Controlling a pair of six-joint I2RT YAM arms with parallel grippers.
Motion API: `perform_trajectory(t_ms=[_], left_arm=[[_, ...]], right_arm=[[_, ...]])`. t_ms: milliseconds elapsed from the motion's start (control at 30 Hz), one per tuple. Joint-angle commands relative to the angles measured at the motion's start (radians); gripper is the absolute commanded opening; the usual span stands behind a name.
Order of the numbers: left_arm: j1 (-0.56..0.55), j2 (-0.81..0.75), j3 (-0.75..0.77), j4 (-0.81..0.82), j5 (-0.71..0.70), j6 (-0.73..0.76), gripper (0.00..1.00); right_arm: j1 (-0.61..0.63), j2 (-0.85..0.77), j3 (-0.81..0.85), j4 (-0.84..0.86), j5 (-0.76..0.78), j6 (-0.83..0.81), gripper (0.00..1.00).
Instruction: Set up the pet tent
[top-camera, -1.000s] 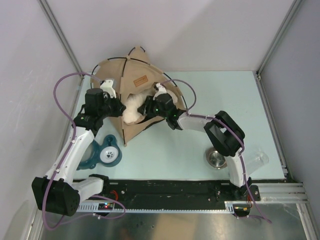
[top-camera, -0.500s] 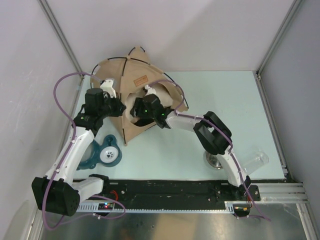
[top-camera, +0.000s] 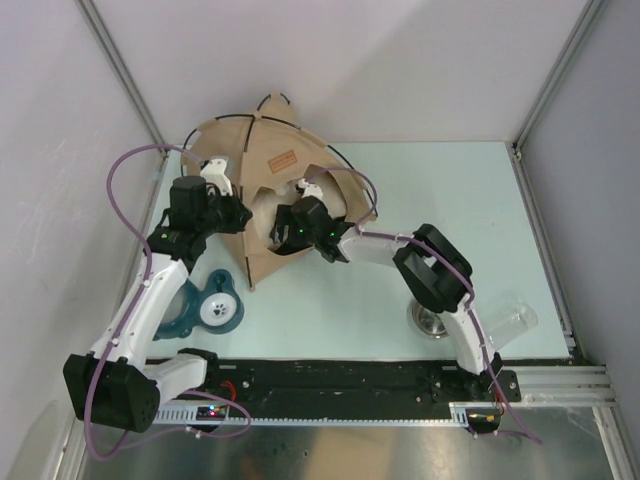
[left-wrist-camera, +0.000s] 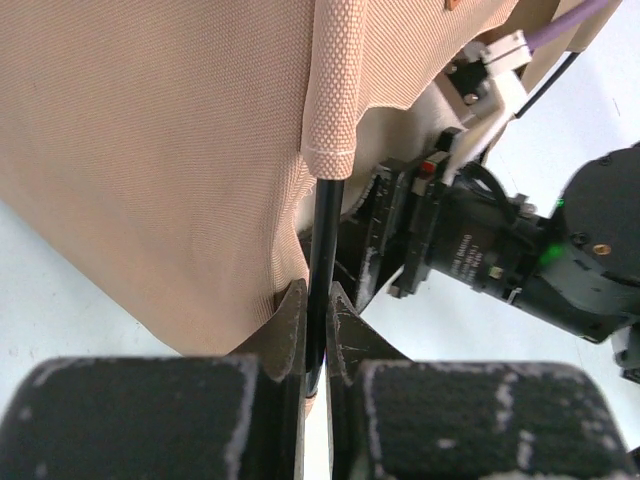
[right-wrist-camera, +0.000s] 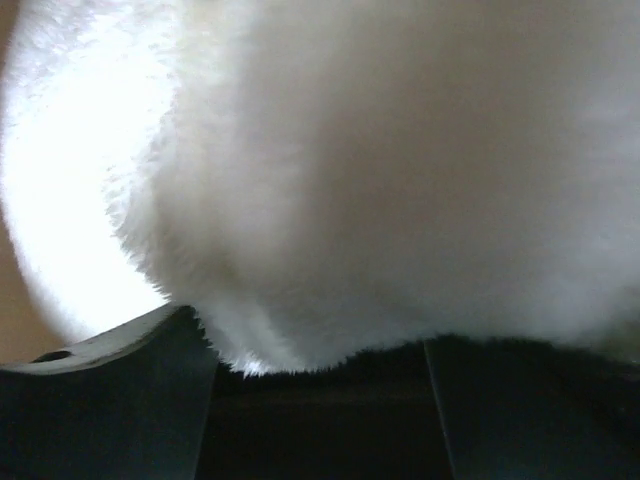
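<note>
The tan pet tent (top-camera: 270, 150) with black poles and a brown label patch (top-camera: 281, 161) stands at the back left. My left gripper (top-camera: 238, 215) is shut on a thin black pole (left-wrist-camera: 324, 230) at the edge of the tent's opening, next to tan fabric (left-wrist-camera: 150, 150); it is also seen in the left wrist view (left-wrist-camera: 322, 320). My right gripper (top-camera: 283, 222) reaches into the opening with its jaws apart, against a cream fluffy pillow (top-camera: 262, 212) that fills the right wrist view (right-wrist-camera: 380, 180) above the gripper (right-wrist-camera: 315, 390). The pompom is out of view.
A teal pet dish (top-camera: 208, 308) lies beside the left arm. A steel bowl (top-camera: 432, 318) and a clear plastic cup (top-camera: 512, 322) sit at the front right. The enclosure's walls stand close behind and left of the tent.
My right gripper carried the pillow left into the tent opening, then drew back slightly right. The pillow now lies inside the tent. The left gripper has held still on the pole.
</note>
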Motion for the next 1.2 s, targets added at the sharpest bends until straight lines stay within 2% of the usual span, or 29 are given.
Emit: perform_trajectory(t_ms=[0, 233, 400, 467, 633, 733, 833, 900, 1000, 1067, 1133, 1167], left_arm=[[0.002, -0.011, 0.037, -0.003, 0.007, -0.023, 0.00], [0.003, -0.007, 0.040, -0.002, -0.006, -0.021, 0.00], [0.003, -0.014, 0.037, -0.002, -0.012, -0.023, 0.00], [0.003, -0.019, 0.037, -0.002, -0.015, -0.024, 0.01], [0.003, -0.029, 0.037, -0.001, -0.015, -0.031, 0.12], [0.003, -0.032, 0.037, -0.002, -0.020, -0.034, 0.15], [0.003, -0.043, 0.030, -0.003, -0.034, -0.042, 0.15], [0.003, -0.048, 0.028, -0.003, -0.034, -0.047, 0.17], [0.002, -0.057, 0.026, -0.003, -0.027, -0.049, 0.24], [0.003, -0.065, 0.031, -0.003, -0.024, -0.053, 0.36], [0.003, -0.075, 0.039, -0.001, -0.009, -0.052, 0.59], [0.003, -0.082, 0.043, -0.001, -0.004, -0.047, 0.71]], right_arm=[[-0.023, -0.171, -0.049, -0.065, 0.089, -0.152, 0.85], [-0.006, -0.425, -0.206, -0.089, 0.152, -0.206, 0.92], [0.015, -0.469, -0.272, -0.067, 0.180, -0.237, 0.91], [0.010, -0.451, -0.274, -0.050, 0.172, -0.230, 0.87], [-0.012, -0.342, -0.272, 0.071, 0.194, -0.244, 0.58], [-0.039, -0.230, -0.234, 0.136, 0.227, -0.271, 0.52], [-0.083, -0.124, -0.112, 0.051, 0.220, -0.256, 0.42], [-0.087, -0.113, -0.083, 0.033, 0.227, -0.277, 0.37], [-0.060, -0.214, -0.121, 0.032, 0.231, -0.316, 0.41], [-0.037, -0.303, -0.142, 0.011, 0.244, -0.341, 0.54], [-0.015, -0.392, -0.150, -0.025, 0.250, -0.370, 0.69], [-0.010, -0.447, -0.152, -0.043, 0.248, -0.383, 0.74]])
